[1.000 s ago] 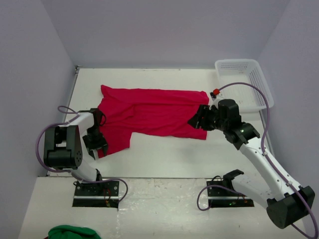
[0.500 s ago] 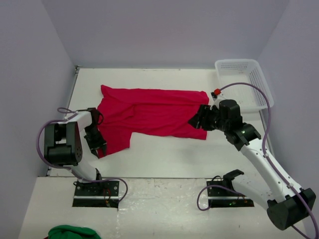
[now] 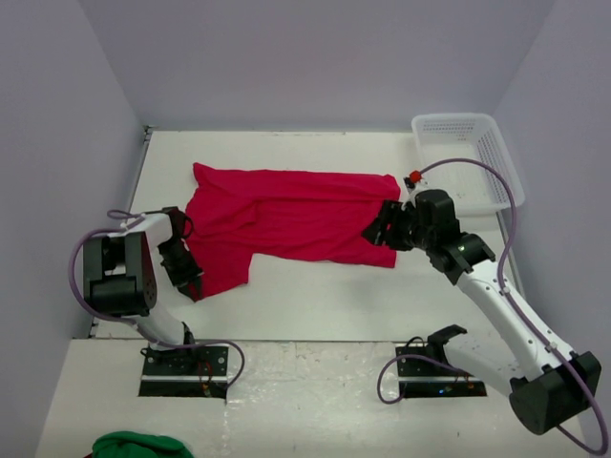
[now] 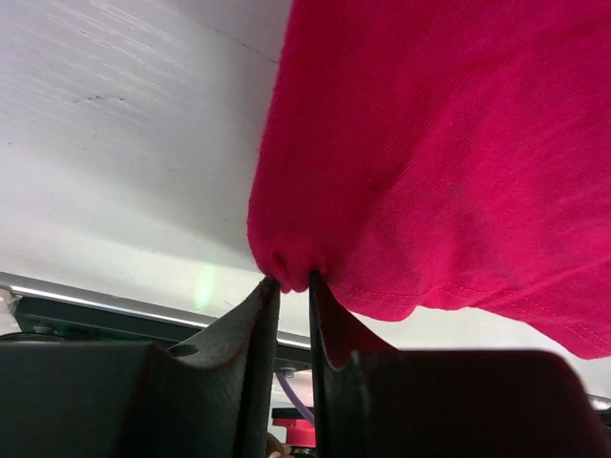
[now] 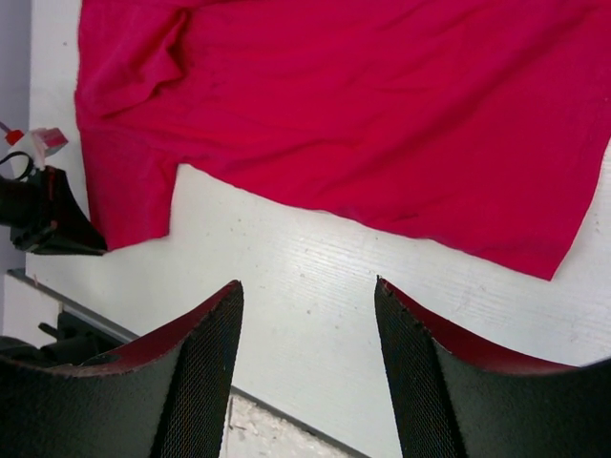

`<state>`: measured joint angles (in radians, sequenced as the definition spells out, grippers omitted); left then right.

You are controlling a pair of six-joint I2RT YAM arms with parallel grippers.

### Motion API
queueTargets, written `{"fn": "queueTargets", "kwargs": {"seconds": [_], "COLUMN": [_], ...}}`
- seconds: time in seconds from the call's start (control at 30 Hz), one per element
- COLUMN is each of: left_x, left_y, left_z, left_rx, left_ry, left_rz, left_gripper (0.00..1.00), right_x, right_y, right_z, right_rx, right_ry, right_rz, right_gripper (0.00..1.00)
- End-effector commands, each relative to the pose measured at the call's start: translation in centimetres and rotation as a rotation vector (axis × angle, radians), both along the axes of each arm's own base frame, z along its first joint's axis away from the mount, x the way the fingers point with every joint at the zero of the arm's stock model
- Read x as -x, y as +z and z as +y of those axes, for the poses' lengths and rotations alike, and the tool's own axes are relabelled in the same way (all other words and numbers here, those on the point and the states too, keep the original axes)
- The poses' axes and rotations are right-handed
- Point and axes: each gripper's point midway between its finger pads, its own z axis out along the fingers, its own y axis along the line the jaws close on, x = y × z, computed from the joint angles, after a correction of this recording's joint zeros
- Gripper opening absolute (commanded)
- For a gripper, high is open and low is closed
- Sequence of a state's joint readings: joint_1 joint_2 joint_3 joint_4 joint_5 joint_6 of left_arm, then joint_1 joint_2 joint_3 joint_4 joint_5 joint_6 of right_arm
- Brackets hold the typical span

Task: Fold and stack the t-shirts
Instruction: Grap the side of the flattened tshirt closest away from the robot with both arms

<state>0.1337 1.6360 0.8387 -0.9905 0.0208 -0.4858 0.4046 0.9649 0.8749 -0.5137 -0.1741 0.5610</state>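
One red t-shirt (image 3: 286,215) lies spread and slightly rumpled across the white table (image 3: 315,296). My left gripper (image 3: 183,272) sits at the shirt's near-left corner. In the left wrist view the gripper (image 4: 291,279) has its jaws pinched on a bunched fold of the shirt's hem (image 4: 286,253). My right gripper (image 3: 377,229) hovers over the shirt's right edge, open and holding nothing. In the right wrist view its fingers (image 5: 307,283) frame bare table just below the t-shirt (image 5: 363,105).
A white mesh basket (image 3: 468,157) stands at the back right corner. A green cloth (image 3: 134,446) lies on the floor at the bottom left, off the table. Grey walls close in the table on the left, back and right.
My left gripper's jaws have closed onto the shirt's near-left corner, and it has shifted slightly left. The right arm has barely moved.
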Motion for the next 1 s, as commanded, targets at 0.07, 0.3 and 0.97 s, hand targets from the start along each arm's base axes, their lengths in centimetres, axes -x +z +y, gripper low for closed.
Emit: {"fn": "queueTargets", "kwargs": {"seconds": [0.07,0.3,0.97], "left_x": [-2.6,-2.8,-3.4], "left_y": [-0.4,1.1,3.8], "left_z": [-0.6,-1.0,-3.0], "left_rx": [0.047,0.067,0.134], "left_ry": [0.002,-0.002,0.028], "left_rz": [-0.144,-0.188,-0.387], "left_gripper": [0.16,0.00,0.00], "right_x": [-0.9,-1.2,-0.8], "right_y": [-2.1,-4.6,-13.2], "right_z": [-0.3,-0.6,-5.7], "right_rx": [0.027,0.060,0.210], "right_ry": [-0.077,-0.125,-0.390], "right_rz": [0.116,0.203,0.535], "right_gripper": [0.59,0.59,0.58]}}
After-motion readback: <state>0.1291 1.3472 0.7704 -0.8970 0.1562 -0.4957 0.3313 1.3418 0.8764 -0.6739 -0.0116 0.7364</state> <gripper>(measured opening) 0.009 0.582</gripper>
